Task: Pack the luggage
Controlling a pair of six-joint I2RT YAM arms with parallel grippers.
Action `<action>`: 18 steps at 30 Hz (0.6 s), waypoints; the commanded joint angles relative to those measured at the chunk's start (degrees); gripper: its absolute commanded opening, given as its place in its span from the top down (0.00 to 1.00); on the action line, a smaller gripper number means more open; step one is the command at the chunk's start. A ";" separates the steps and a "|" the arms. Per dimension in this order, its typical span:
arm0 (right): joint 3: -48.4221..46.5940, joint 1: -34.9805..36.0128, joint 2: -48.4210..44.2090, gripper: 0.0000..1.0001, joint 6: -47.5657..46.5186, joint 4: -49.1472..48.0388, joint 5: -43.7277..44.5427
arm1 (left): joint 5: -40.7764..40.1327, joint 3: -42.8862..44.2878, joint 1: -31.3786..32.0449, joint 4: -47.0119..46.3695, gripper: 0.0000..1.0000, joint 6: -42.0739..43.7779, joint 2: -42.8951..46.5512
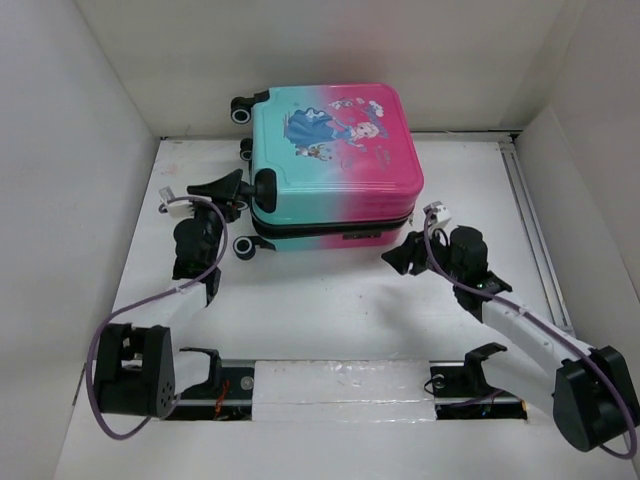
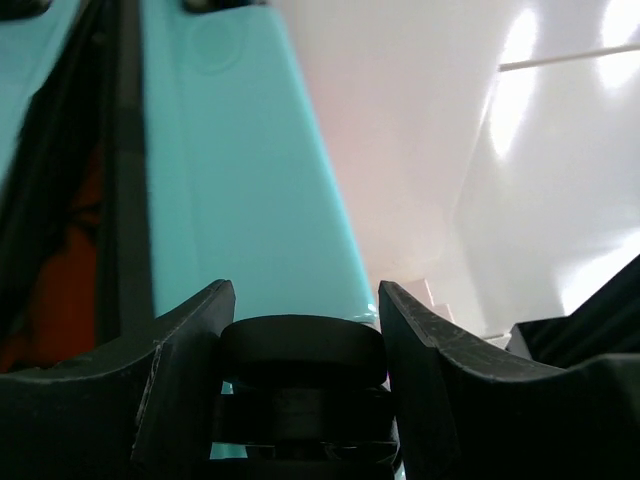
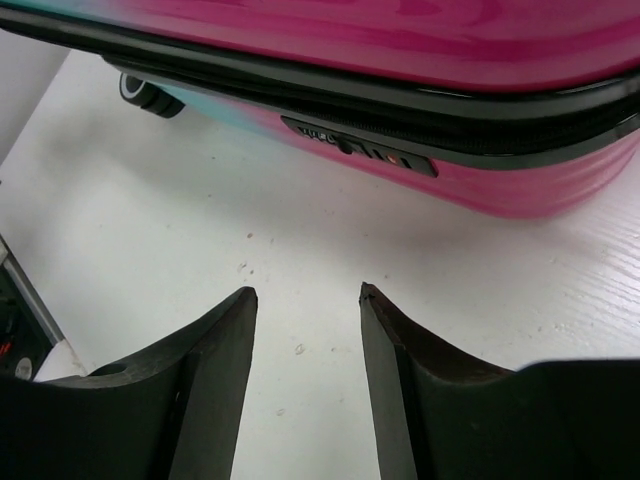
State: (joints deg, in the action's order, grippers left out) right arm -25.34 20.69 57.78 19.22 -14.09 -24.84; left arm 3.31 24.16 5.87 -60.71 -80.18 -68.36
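Setting: white table boxed in by white walls; item: the luggage, lying flat at the far middle, printed shell up, halves almost together; a sliver of orange shows in the seam on its teal side; left gripper: at the teal end, fingers pressed on a black rounded part, apparently a wheel; right gripper: spread and empty, low over bare table just before the pink front edge, beneath the lock; step, as judged: opening the case; handling advice: keep the wheel grip firm so the case cannot slide; bring the right fingers in level with the seam
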 commanded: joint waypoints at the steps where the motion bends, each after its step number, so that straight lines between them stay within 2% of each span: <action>1: -1.29 0.49 -2.93 0.48 -0.94 0.82 1.64 | -1.73 6.77 -1.56 0.14 1.00 7.31 7.09; 3: -0.68 0.49 -4.25 0.46 -0.94 1.61 4.18 | -2.34 8.26 -2.18 2.16 1.00 8.72 7.79; 4: -0.67 0.49 -5.38 0.41 -0.16 1.61 5.14 | -2.34 8.27 -2.79 3.30 1.00 9.34 7.80; 9: -0.67 -0.82 -7.51 0.41 1.33 3.89 15.84 | -2.34 9.59 -2.79 6.22 1.00 12.41 7.27; 11: -0.06 -2.13 -6.46 0.44 2.13 0.74 18.24 | -1.82 9.59 -2.79 6.22 1.00 12.42 6.57; 13: -0.06 -5.65 -4.00 0.48 1.61 -4.00 15.09 | -1.82 8.45 -2.79 6.22 1.00 12.42 5.96; 15: -0.58 -8.37 1.62 0.48 0.82 -7.43 12.12 | -1.82 8.44 -2.79 7.69 1.00 13.11 4.73; 16: -1.28 -11.08 3.64 0.48 0.12 -11.36 6.44 | -1.30 9.14 -3.31 8.32 1.00 13.12 4.72; 18: -2.78 -13.29 8.64 0.48 0.11 -12.28 2.80 | -1.29 9.94 -4.62 8.94 1.00 13.13 2.72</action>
State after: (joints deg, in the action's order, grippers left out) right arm -25.54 10.31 61.89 19.97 -18.76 -15.57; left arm 1.43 29.95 2.66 -48.31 -73.52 -64.73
